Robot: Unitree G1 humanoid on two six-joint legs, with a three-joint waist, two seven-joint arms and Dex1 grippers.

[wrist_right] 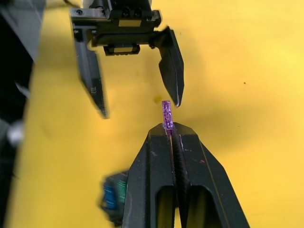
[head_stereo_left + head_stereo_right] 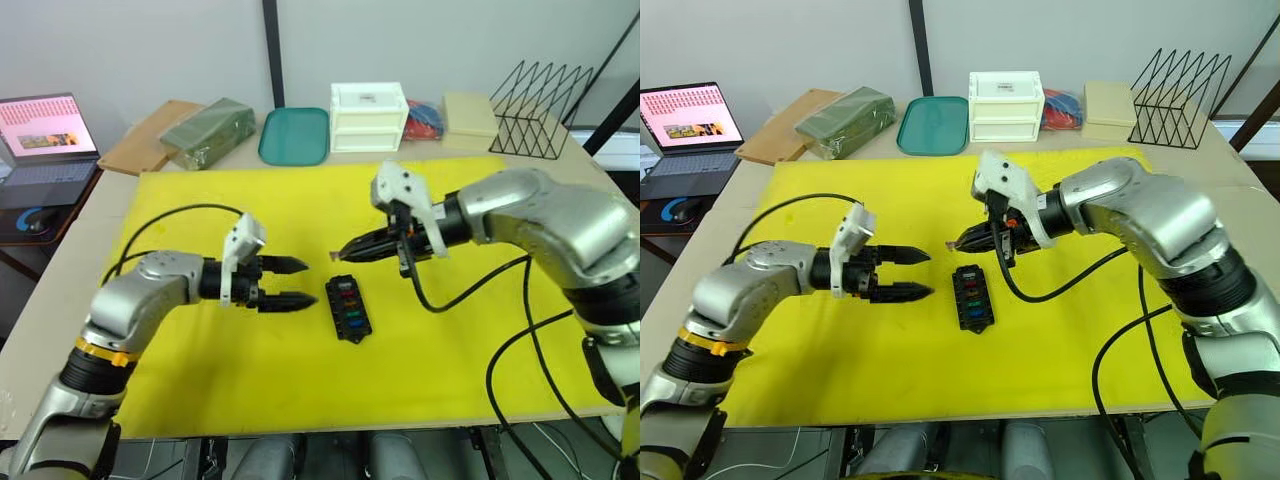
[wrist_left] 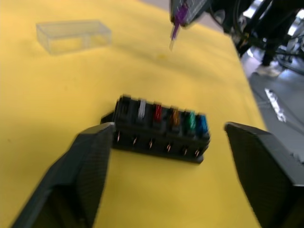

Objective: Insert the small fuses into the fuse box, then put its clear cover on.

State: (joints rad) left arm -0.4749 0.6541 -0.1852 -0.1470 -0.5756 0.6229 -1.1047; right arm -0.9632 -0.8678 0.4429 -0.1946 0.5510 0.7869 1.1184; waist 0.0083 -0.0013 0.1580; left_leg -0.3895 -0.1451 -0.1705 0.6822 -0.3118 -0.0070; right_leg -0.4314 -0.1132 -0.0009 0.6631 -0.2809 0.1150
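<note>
I am working over the big yellow mat (image 2: 300,390), and everything I need is lying on it or hanging just above it. My right arm is reaching in from the right, and my left arm is reaching in from the left, and both are pointing at the middle.

The fuse box (image 2: 349,309) is sitting flat on the mat between my two grippers. In the left wrist view, five slots in the near row are holding fuses: grey, red, brown, green and teal. The slot at the far end, next to the grey one, is looking empty.

My left gripper (image 2: 290,282) is hovering just beside the box with its fingers wide apart, holding nothing.

My right gripper (image 2: 345,252) is hanging above the far end of the box. Its fingers are squeezing tight on the purple fuse (image 1: 167,114), which is sticking out past the tips.

The clear cover (image 3: 73,35) is lying on the mat, away from the box, waiting for later.

To do this well, I think I am needing to turn the purple fuse so its metal legs are pointing straight down, line it up over the empty slot, and push down slowly. My left gripper may need to hold the box so it is not sliding
</note>
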